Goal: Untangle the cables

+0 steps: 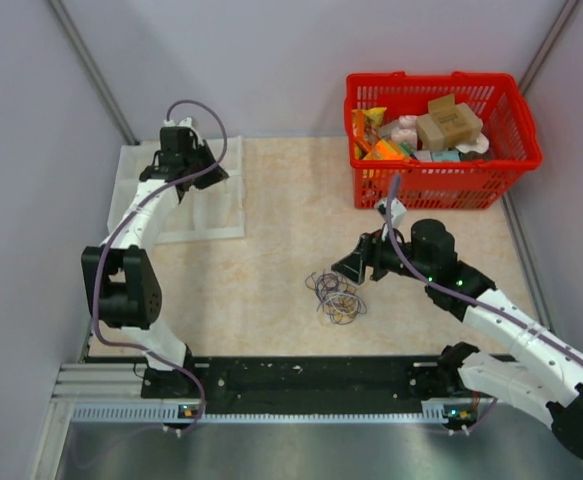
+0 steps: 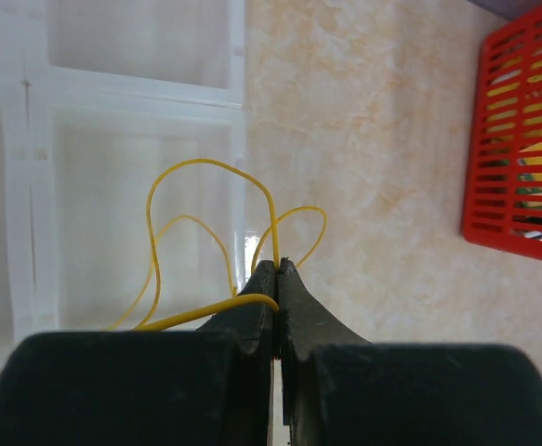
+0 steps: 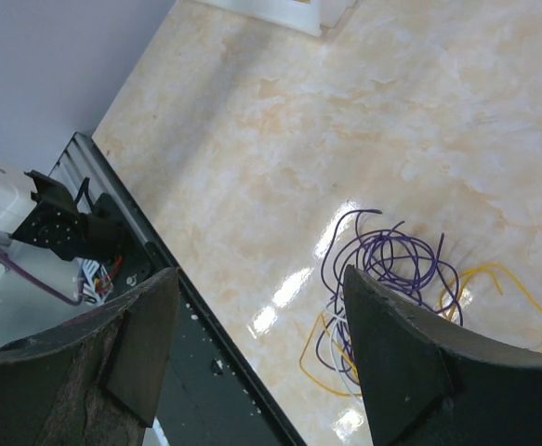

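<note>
The tangle of cables (image 1: 337,297) is lying on the marbled tabletop (image 1: 281,220). Just beside the tangle, on its right, the right gripper (image 3: 257,307) is hovering with its jaws wide apart and holding nothing. Farther off, well left of the tangle, the left gripper (image 2: 277,269) is pinching one yellow cable (image 2: 205,165) over a white tray (image 2: 131,84). Beyond the tangle, to its right, a red basket (image 1: 436,140) is sitting.

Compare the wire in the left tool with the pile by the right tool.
The wire is all yellow; the pile mixes purple, yellow and whitish strands. The wire is pinched in the shut left tool over the white tray; the pile lies loose on the table beside the open right tool. Both are thin and looped.
</note>
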`<action>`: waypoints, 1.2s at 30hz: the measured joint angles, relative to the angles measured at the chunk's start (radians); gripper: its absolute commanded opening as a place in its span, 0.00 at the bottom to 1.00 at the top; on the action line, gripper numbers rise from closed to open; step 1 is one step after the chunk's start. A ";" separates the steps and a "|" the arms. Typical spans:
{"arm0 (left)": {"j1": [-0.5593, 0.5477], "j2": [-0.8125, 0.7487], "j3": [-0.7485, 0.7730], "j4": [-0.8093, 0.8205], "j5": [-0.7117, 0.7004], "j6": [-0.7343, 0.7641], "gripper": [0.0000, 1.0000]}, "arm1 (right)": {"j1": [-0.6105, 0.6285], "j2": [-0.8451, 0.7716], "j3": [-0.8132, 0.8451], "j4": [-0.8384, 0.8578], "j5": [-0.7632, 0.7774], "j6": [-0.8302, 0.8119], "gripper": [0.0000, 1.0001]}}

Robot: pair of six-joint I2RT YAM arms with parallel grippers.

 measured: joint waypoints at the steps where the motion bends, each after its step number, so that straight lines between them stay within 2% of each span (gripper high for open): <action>1: 0.025 0.018 0.000 0.020 0.065 -0.019 0.00 | 0.000 0.000 0.000 0.000 0.000 0.001 0.71; 3: 0.080 0.057 -0.002 0.059 0.179 -0.052 0.00 | 0.000 -0.001 0.000 -0.002 0.000 0.004 0.71; 6: 0.145 0.097 -0.013 0.085 0.273 -0.082 0.00 | 0.000 -0.004 0.000 -0.008 0.001 0.005 0.71; 11: 0.201 0.141 -0.032 0.109 0.392 -0.108 0.00 | 0.000 -0.007 0.000 -0.010 0.000 0.005 0.71; 13: 0.202 0.166 -0.023 0.095 0.393 -0.097 0.00 | 0.000 -0.007 0.000 -0.010 0.000 0.006 0.71; 16: 0.190 0.187 -0.020 0.054 0.321 -0.066 0.00 | 0.000 -0.006 0.000 -0.010 0.000 0.008 0.71; 19: 0.159 0.188 -0.010 -0.009 0.167 -0.029 0.00 | 0.000 -0.006 0.000 -0.010 0.000 0.008 0.71; 22: 0.107 0.189 0.009 -0.039 0.035 0.000 0.00 | 0.000 -0.005 0.000 -0.007 -0.002 0.010 0.71; 28: -0.002 0.259 0.108 -0.077 -0.125 0.028 0.01 | 0.000 0.005 0.000 0.010 -0.006 0.017 0.71; 31: -0.029 0.306 0.136 -0.090 -0.142 0.036 0.27 | 0.000 0.005 0.000 0.010 -0.007 0.018 0.71; 33: -0.029 0.312 0.135 -0.116 -0.155 0.040 0.41 | 0.000 0.005 0.000 0.010 -0.007 0.021 0.71; 34: -0.027 0.312 0.135 -0.125 -0.159 0.046 0.46 | 0.000 0.005 0.000 0.010 -0.007 0.021 0.71; 36: -0.021 0.300 0.135 -0.133 -0.169 0.055 0.48 | 0.000 0.005 0.000 0.010 -0.007 0.021 0.71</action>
